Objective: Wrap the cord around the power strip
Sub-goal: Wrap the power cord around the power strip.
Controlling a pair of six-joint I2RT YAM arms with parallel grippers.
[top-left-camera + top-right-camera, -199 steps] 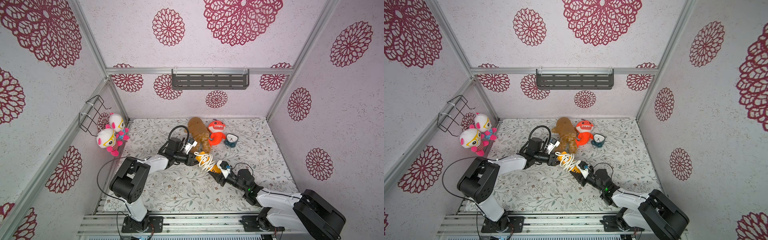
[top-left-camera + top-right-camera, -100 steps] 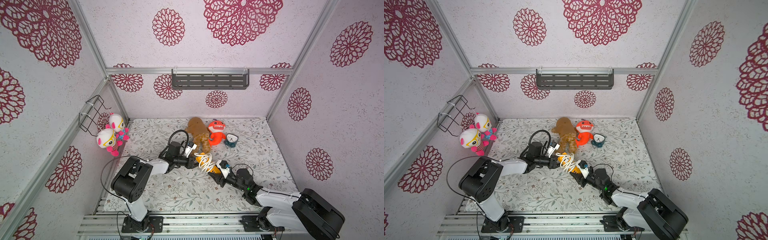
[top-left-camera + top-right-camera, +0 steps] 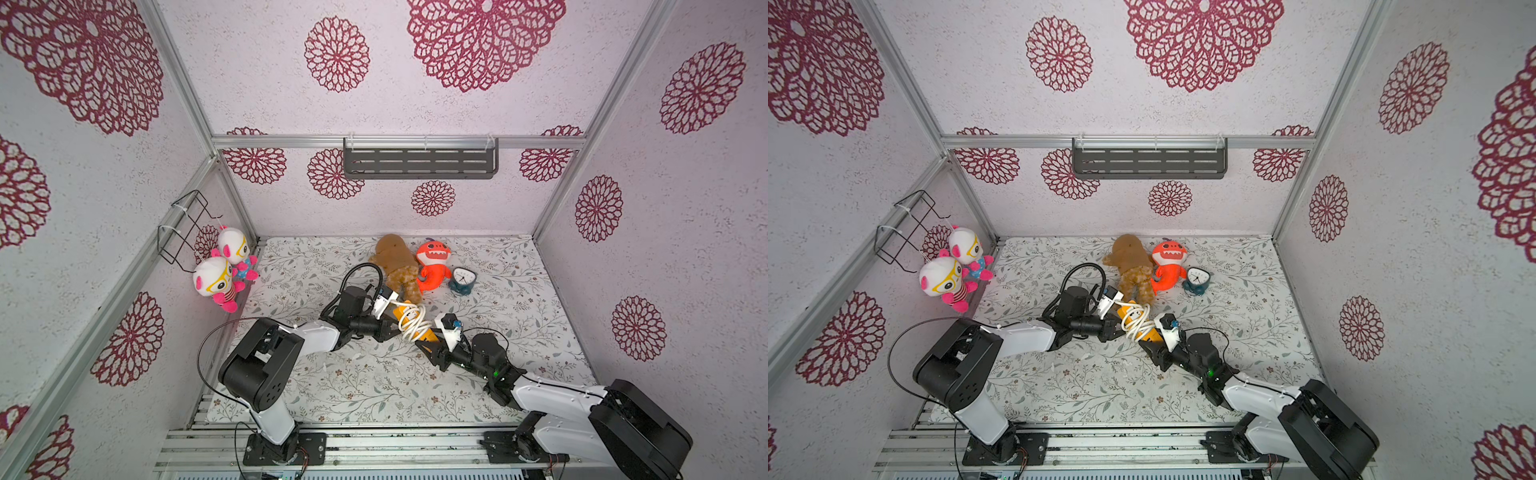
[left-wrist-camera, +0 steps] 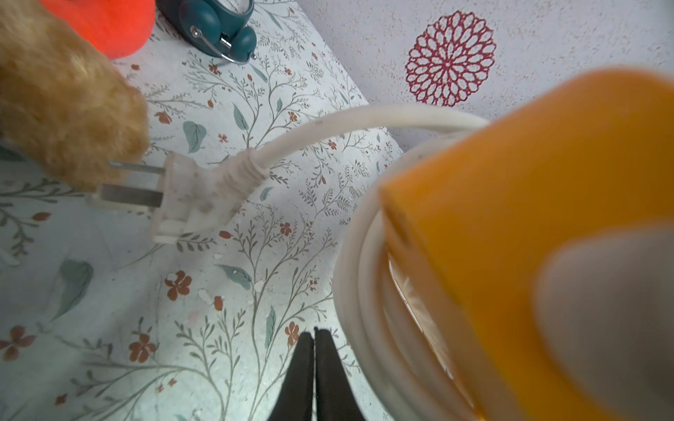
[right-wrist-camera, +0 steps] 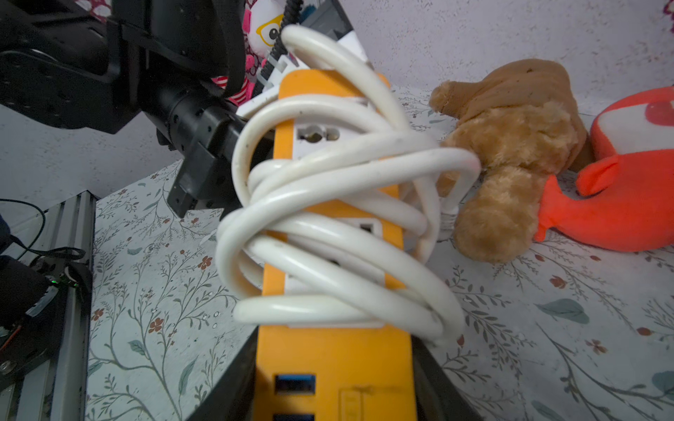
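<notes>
Grips the power strip (image 5: 335, 357) by its USB end in the right gripper (image 3: 428, 345), jaws spread to the block's width, long axis running away from that claw toward the left arm, seemingly raised off the floral mat (image 3: 353, 386) mid-floor. Shows the left gripper (image 4: 314, 333) pinched fully shut on nothing, just beside the coil. Looks close to finished: cord (image 5: 328, 218) wound in loose, crossing white loops round the orange-yellow body (sockets half covered), only a short tail and the two-pin plug (image 4: 189, 197) left free, sticking out in the air ahead of the left claw, so nearer that arm.
</notes>
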